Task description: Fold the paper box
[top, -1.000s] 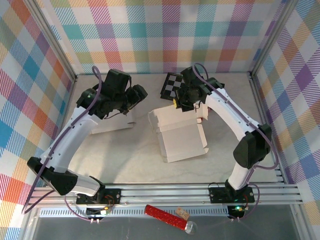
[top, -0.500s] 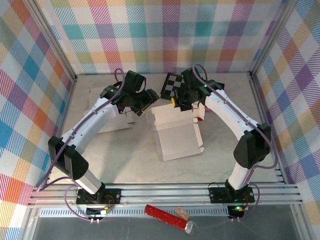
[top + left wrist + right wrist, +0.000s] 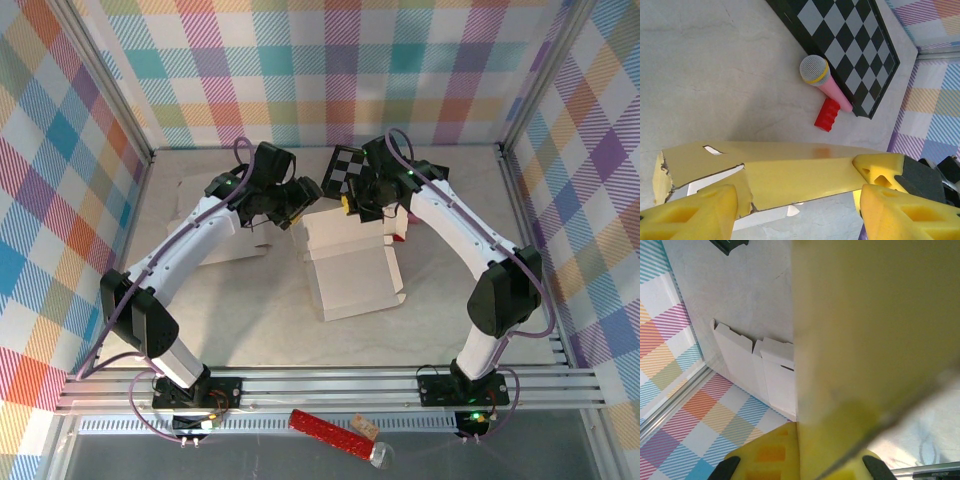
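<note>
From above, two white cardboard pieces lie on the table (image 3: 250, 320). One is the paper box (image 3: 355, 270), half opened in the middle. The other is a flat box blank (image 3: 215, 245) further left. The left gripper (image 3: 303, 200) sits at the box's far left corner and the right gripper (image 3: 358, 205) at its far edge. There is one checkerboard (image 3: 343, 170) behind them.

In the left wrist view, the left gripper (image 3: 795, 212) stands wide, its yellow fingers (image 3: 690, 215) on either side of a raised flap of the paper box (image 3: 800, 170). Beyond lie one toy microphone (image 3: 822, 80), one red block (image 3: 827, 114) and the checkerboard (image 3: 850, 45).

In the right wrist view, the right gripper (image 3: 797, 462) is clamped on a panel of the paper box (image 3: 860, 330). The flat box blank (image 3: 775, 375) lies near the wall.
</note>
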